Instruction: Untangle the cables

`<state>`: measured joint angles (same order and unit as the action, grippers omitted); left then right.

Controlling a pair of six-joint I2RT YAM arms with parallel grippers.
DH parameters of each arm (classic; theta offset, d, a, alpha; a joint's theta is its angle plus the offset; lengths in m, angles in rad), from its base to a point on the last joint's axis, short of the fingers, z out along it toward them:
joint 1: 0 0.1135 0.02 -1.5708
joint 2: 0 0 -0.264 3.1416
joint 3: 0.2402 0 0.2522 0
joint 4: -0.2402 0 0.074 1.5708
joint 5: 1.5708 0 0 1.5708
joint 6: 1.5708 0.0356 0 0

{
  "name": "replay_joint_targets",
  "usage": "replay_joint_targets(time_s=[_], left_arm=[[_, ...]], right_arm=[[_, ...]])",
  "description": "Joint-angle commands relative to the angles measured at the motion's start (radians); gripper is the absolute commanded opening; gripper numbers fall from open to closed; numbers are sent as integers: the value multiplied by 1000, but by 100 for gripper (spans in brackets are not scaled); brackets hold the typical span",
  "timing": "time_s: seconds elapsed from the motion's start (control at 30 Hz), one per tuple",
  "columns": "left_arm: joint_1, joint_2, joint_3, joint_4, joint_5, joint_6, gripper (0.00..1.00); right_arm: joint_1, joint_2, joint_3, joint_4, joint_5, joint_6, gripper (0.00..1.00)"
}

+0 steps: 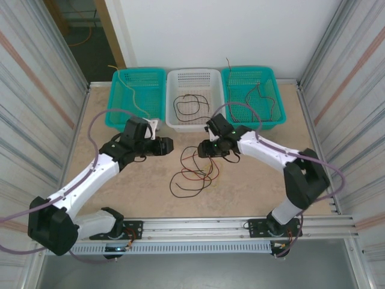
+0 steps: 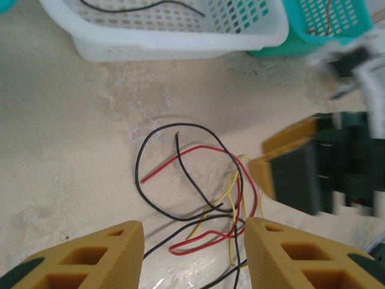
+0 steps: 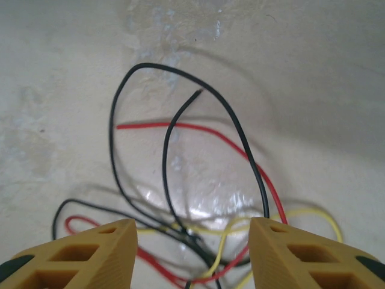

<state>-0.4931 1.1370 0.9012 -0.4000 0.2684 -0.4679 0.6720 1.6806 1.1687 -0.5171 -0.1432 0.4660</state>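
Observation:
A loose tangle of thin red, black and yellow cables [image 1: 192, 173] lies on the tan table between the two arms. My left gripper [image 1: 169, 146] hovers at the tangle's upper left and my right gripper [image 1: 202, 149] at its upper right, the two facing each other. In the left wrist view my left gripper [image 2: 194, 232] is open over a red loop [image 2: 204, 147], black strands and a yellow strand [image 2: 224, 192]. In the right wrist view my right gripper [image 3: 192, 232] is open above crossing black [image 3: 165, 150], red [image 3: 180, 125] and yellow [image 3: 313, 212] cables. Nothing is pinched.
Three baskets stand along the back: a teal one [image 1: 139, 71] on the left, a white one [image 1: 194, 71] in the middle, a teal one [image 1: 248, 68] on the right, each holding a cable. The white basket [image 2: 168, 42] lies just beyond the tangle. Metal walls close both sides.

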Motion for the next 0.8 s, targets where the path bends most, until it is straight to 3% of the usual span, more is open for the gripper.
replay_joint_targets(time_s=[0.0,0.4,0.67,0.77], left_arm=[[2,-47,42,-22,-44,1,48],[9,-160,27,0,-80,-27,49],[11,-152,28,12,-73,-38,49],[11,-149,31,21,-65,-37,52]], right_arm=[[-6,79,49,-14,32,-93,49],[-28,212,75,43,89,-176,43],[-20,204,80,59,111,-181,18],[-2,149,71,44,142,-185,13]])
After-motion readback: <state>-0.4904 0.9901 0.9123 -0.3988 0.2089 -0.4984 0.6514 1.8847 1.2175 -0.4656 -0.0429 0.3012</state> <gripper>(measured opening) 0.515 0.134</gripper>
